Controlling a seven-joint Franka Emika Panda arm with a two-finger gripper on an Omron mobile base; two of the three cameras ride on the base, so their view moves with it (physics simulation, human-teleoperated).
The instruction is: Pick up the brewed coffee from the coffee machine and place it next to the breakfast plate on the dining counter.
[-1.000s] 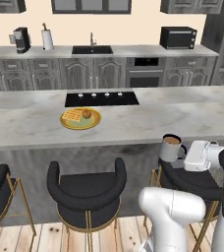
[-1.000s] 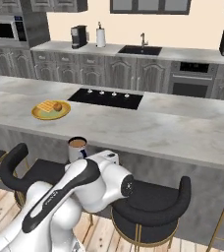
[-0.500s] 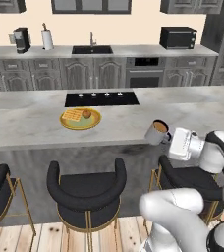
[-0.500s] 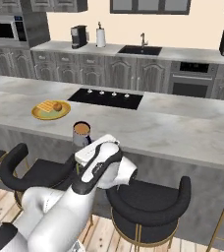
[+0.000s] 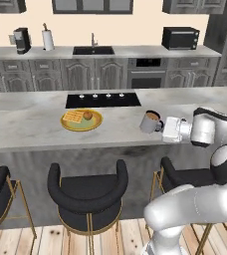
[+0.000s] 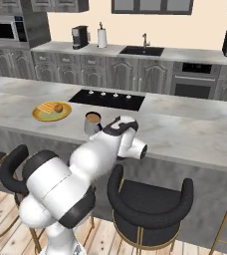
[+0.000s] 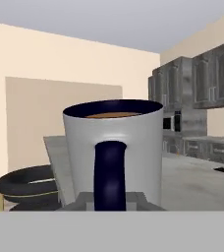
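Note:
The brewed coffee point(image 5: 149, 121) is a grey mug with brown coffee at its rim, held upright over the front part of the dining counter point(image 5: 31, 127). My gripper point(image 5: 161, 126) is shut on its handle side from the right. In the hand view the mug point(image 7: 114, 147) looms close, its dark handle facing me above the gripper point(image 7: 110, 203). The breakfast plate point(image 5: 81, 120) with toast and an orange round lies to the mug's left, well apart. From the right base view the mug point(image 6: 92, 122) is right of the plate point(image 6: 51, 111). The coffee machine point(image 5: 21, 40) stands on the far back counter.
A black cooktop point(image 5: 103, 99) is inset behind the plate. A white paper-towel roll point(image 5: 48, 39), a sink point(image 5: 93, 50) and a microwave point(image 5: 180, 38) line the back counter. Black bar stools point(image 5: 88, 194) stand below the dining counter's front edge.
The arm has raised the mug from below the counter's front edge up over the countertop and carried it left, closer to the plate.

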